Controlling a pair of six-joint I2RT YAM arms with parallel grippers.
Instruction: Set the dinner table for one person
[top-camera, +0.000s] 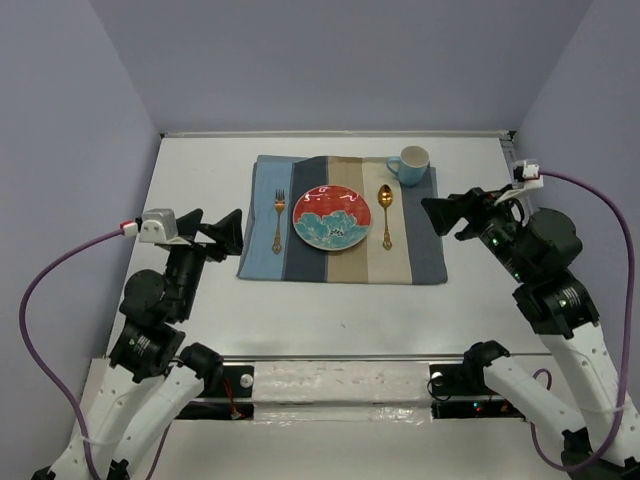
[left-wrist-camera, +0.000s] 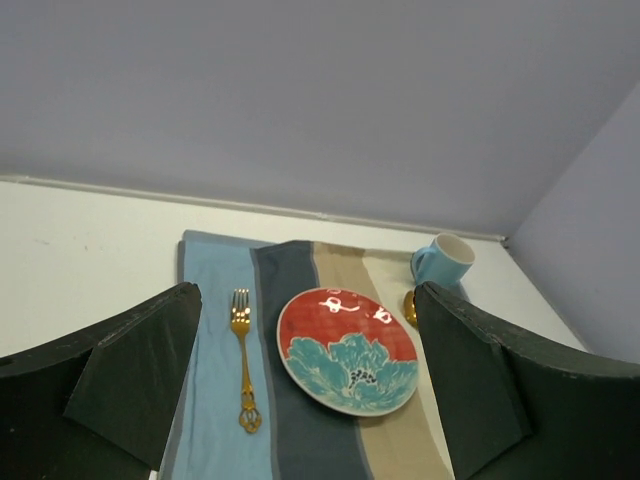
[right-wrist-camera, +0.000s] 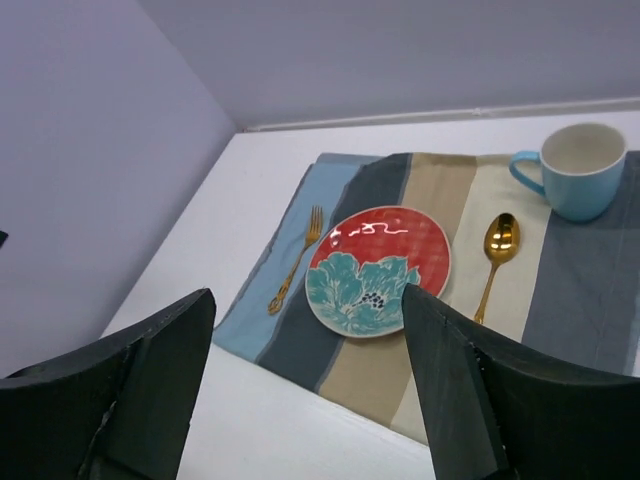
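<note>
From above, the dinner table (top-camera: 330, 320) is a plain white tabletop that fills the floor between pale lavender walls, with the two arm bases at its near edge. A striped placemat (top-camera: 420, 250) in blue, grey and tan lies flat on the far middle of the table. A red and teal floral plate (top-camera: 332, 219) sits at the centre of the placemat. A gold fork (top-camera: 279, 222) lies to the left of the plate and a gold spoon (top-camera: 386, 213) to its right, both pointing away from the arms. A light blue mug (top-camera: 410, 164) stands upright at the far right corner of the placemat, just beyond the spoon. The left gripper (top-camera: 215, 232) hangs over bare table beside the placemat's left edge. The right gripper (top-camera: 455, 213) hangs beside its right edge.

The left wrist camera shows the left gripper's two dark fingers spread wide at the bottom corners, released, with nothing between them. Past them lie the fork, the plate and the mug on the placemat, and only the bowl of the spoon shows beside one finger.

The right wrist camera shows the right gripper's fingers likewise spread apart and grasping nothing. Between them, farther off, lie the fork, plate, spoon and mug on the placemat, with white table around it.
</note>
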